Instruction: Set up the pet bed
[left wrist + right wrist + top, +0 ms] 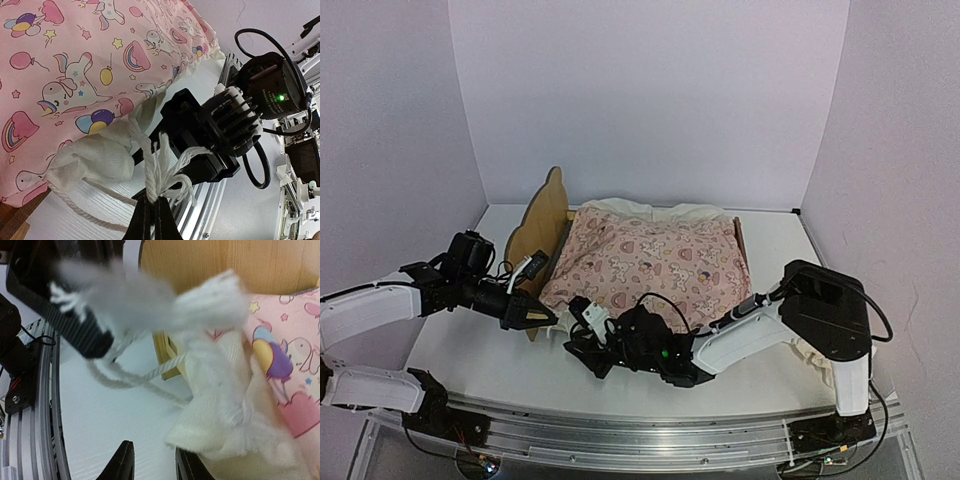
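My left hand (151,212) is clamped on the cord (156,167); my right hand (152,462) stands half open, empty (cushion (220,415) corner just ahead). A hard pull could drag the cushion off the bed (535,238), or the cord slips out. The bed lies just beyond both hands, lengthwise across them, headboard (548,200) by my left.

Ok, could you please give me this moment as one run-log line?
left gripper: shut on tassel cord | right gripper: open, near white cloth | pink quilt: lying on pet bed
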`<action>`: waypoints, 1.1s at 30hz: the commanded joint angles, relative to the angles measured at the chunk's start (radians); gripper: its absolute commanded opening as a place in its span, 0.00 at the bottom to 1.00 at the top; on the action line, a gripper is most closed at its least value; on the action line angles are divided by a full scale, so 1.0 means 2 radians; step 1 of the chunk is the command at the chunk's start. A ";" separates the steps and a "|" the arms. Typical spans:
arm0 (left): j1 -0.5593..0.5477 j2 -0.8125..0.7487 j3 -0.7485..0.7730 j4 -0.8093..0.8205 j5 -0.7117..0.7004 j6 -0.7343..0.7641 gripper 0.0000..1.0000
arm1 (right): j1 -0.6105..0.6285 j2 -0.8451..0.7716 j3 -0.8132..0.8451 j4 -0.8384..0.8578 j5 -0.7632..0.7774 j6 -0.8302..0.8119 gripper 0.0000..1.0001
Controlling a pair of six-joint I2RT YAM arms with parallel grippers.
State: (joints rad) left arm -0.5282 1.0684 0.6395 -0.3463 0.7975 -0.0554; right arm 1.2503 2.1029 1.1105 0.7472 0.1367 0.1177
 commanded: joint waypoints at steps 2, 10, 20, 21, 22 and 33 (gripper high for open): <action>-0.001 -0.019 0.004 0.035 0.052 -0.008 0.00 | 0.001 0.029 0.046 0.081 0.046 -0.028 0.29; -0.001 -0.023 0.013 0.022 0.032 -0.021 0.00 | 0.001 0.065 0.079 0.090 0.042 -0.018 0.06; 0.000 -0.031 0.019 0.019 0.040 0.010 0.06 | 0.002 0.009 0.004 0.087 0.015 0.073 0.00; -0.001 -0.028 0.022 0.018 0.054 0.023 0.10 | 0.002 0.009 0.006 0.087 0.014 0.080 0.00; -0.001 -0.026 0.026 0.017 0.073 0.043 0.15 | 0.002 0.009 0.008 0.087 0.015 0.088 0.00; -0.001 -0.015 0.066 -0.181 0.019 0.494 0.48 | 0.002 0.009 0.012 0.068 -0.005 0.105 0.00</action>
State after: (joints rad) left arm -0.5312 1.0391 0.7794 -0.6879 1.0109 0.7315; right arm 1.2545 2.1662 1.1233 0.8986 0.1714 0.3048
